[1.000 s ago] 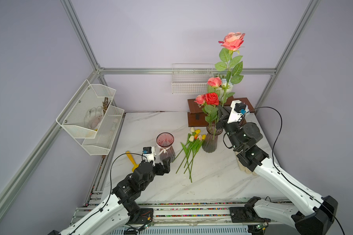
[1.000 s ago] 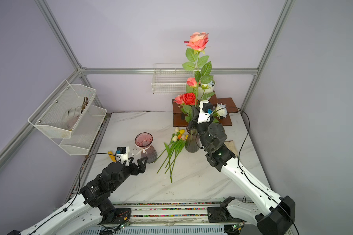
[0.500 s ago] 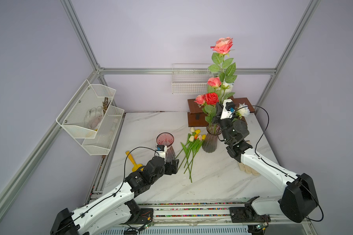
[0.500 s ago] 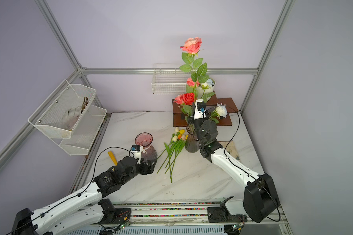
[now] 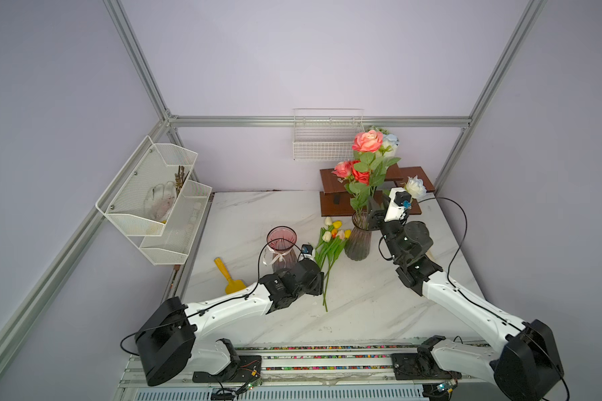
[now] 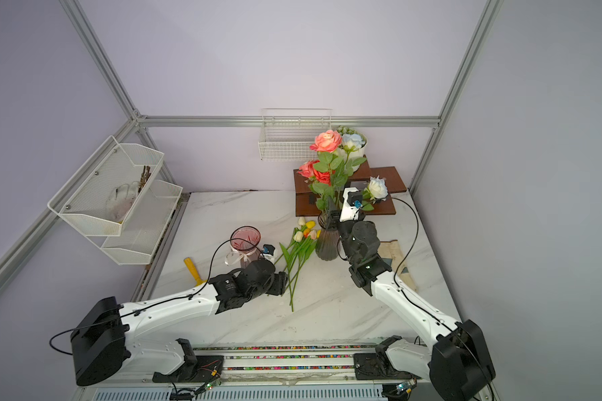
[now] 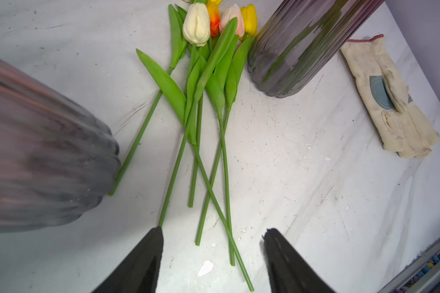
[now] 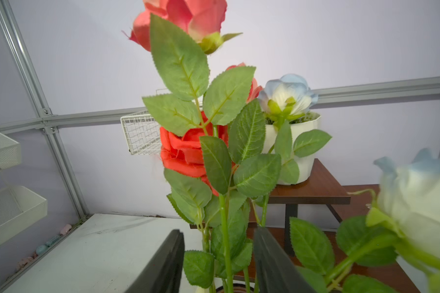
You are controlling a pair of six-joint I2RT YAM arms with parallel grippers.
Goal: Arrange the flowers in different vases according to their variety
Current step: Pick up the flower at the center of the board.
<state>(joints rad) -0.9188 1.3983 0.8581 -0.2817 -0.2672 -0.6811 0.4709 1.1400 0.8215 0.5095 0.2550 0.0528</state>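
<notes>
The marble table (image 5: 379,312) carries 2 vases. Left of centre stands the empty ribboned vase (image 5: 281,243). Just beside it, the left gripper (image 7: 214,230) hangs with jaws apart over the stem ends of the tulips (image 7: 203,101) lying flat, likely lining up to pinch 1. Nearer the back edge, the other vase (image 5: 358,239) holds the roses (image 5: 366,141). The right gripper (image 8: 219,233) straddles 1 rose stem, jaws apart, gripping nothing.
</notes>
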